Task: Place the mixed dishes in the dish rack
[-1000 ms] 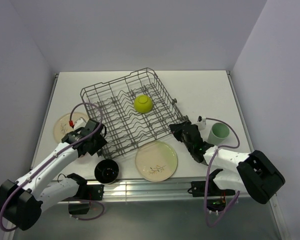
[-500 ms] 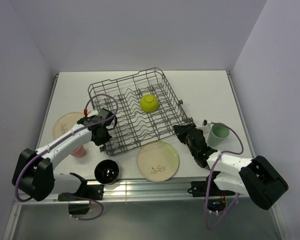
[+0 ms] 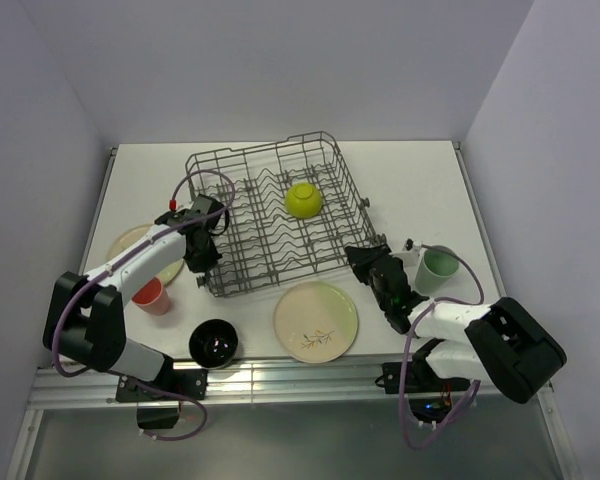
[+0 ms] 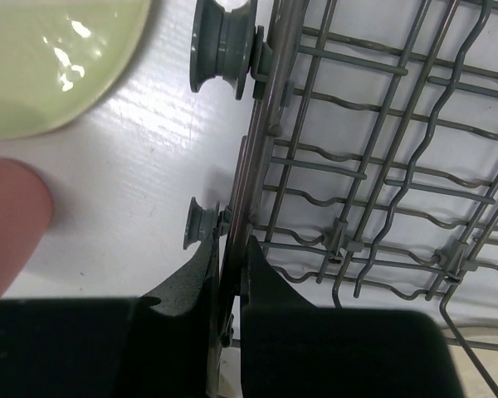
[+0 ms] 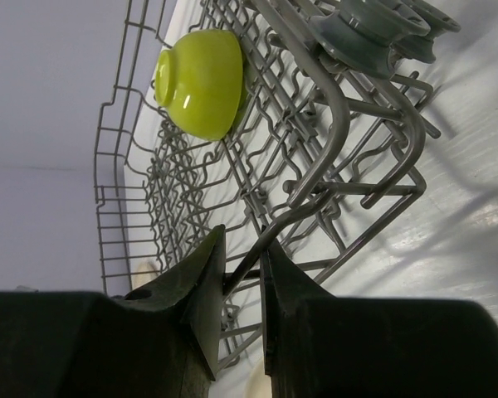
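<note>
Dish rack (image 3: pixel 262 232) is what both arms are shifting. A second ago it lay skewed on the tabletop (image 3: pixel 405 170), one corner pointing toward the arm bases. Now it has turned so its sides run closer to square with the tabletop edges, and it sits slightly farther back.

The left tool (image 4: pixel 228 249) is pinched narrow on the rack's side rim wire, close to a small grey wheel. The right tool (image 5: pixel 242 249) is clamped the same way on a wire at the rack's near right corner.

The lime-green bowl (image 3: pixel 303 199) rode along inside, so it is the only dish loaded. With the left arm swung back, the coral-pink cup (image 3: pixel 152 296) now shows plainly beside the small plate (image 3: pixel 122 245). The black bowl (image 3: pixel 215 344) and the large leaf plate (image 3: pixel 316 320) lie just in front of the rack, and the mint-green cup (image 3: pixel 438 266) stands to its right.

To my eye this was only repositioning. Five dishes are still out, and both tools must let go of the rack before either can fetch one.
</note>
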Robot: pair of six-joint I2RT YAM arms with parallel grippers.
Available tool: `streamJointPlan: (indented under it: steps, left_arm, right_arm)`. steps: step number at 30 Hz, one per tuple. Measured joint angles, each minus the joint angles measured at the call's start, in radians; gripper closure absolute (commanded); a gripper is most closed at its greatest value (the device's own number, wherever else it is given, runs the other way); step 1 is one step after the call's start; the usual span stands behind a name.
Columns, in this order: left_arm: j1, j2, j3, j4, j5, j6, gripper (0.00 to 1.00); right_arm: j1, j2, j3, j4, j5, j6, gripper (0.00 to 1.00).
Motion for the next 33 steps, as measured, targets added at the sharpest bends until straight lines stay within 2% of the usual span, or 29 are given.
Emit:
streamJointPlan:
  steps: [14,15,17,18,19,20,21,23,24,26,29,33]
  left_arm:
    - [0.052,0.108,0.126,-0.027,0.000,0.115,1.00]
    - [0.056,0.116,0.136,-0.031,0.002,0.122,0.98]
    - [0.064,0.132,0.155,-0.037,0.008,0.134,0.79]
    - [0.069,0.138,0.163,-0.038,0.010,0.137,0.69]
    - [0.073,0.145,0.169,-0.037,0.007,0.126,0.54]
    - [0.079,0.151,0.172,-0.020,-0.003,0.105,0.49]
    - [0.085,0.159,0.183,0.005,0.000,0.082,0.44]
    - [0.089,0.165,0.197,0.047,-0.010,0.051,0.29]
    - [0.092,0.164,0.200,0.065,-0.015,0.038,0.25]
    - [0.100,0.164,0.201,0.103,-0.028,0.021,0.21]
    - [0.106,0.158,0.200,0.122,-0.032,0.003,0.17]
    - [0.105,0.118,0.185,0.138,-0.020,-0.014,0.15]
  right_arm:
    - [0.099,-0.032,0.000,-0.045,0.115,0.048,1.00]
    - [0.102,-0.034,0.000,-0.047,0.117,0.050,0.98]
    - [0.106,-0.039,0.003,-0.053,0.119,0.050,0.95]
    - [0.107,-0.040,0.006,-0.058,0.120,0.048,0.89]
    - [0.108,-0.040,0.007,-0.059,0.118,0.047,0.85]
    - [0.112,-0.040,0.011,-0.064,0.113,0.043,0.78]
    - [0.119,-0.040,0.011,-0.069,0.108,0.040,0.66]
    - [0.128,-0.040,0.017,-0.082,0.083,0.017,0.45]
    - [0.136,-0.038,0.022,-0.093,0.054,-0.004,0.30]
    - [0.157,-0.034,0.030,-0.119,-0.013,-0.043,0.15]
    - [0.175,-0.028,0.039,-0.138,-0.083,-0.086,0.05]
    - [0.179,-0.034,0.039,-0.172,-0.127,-0.142,0.02]
